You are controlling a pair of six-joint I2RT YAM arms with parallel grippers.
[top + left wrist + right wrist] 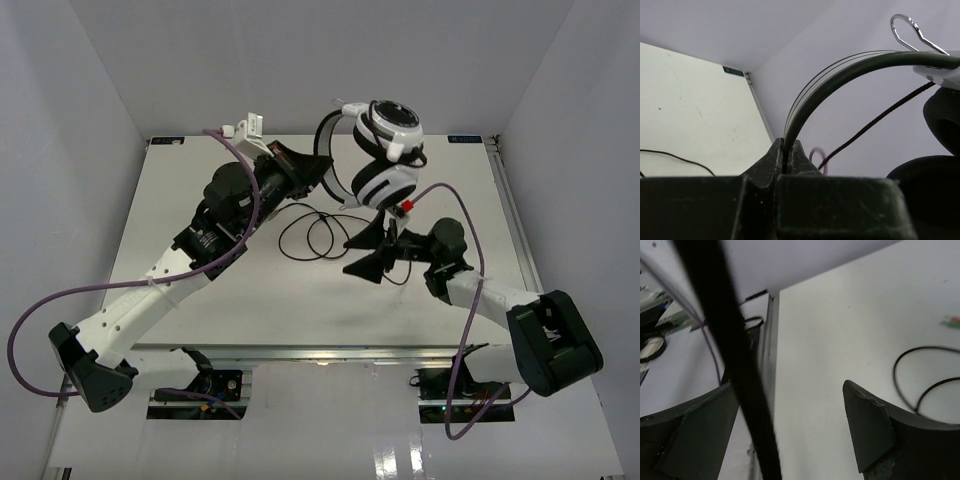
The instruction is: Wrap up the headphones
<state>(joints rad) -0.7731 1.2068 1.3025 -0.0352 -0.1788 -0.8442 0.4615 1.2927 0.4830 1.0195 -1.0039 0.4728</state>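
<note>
- A robot lab's test cell.
- Two arms, the left arm (170, 285) and the right arm (490, 295), are bolted side by side at the near edge of a bare white table (250, 300).
- Plain pale walls (60, 120) box the table in on three sides.
- Thick purple cables (80, 292) loop loose off the arms.
- A metal rail (510, 210) lines the table's right edge.
- Metal mounts (195, 395) with exposed wiring sit at the arm bases.
</note>
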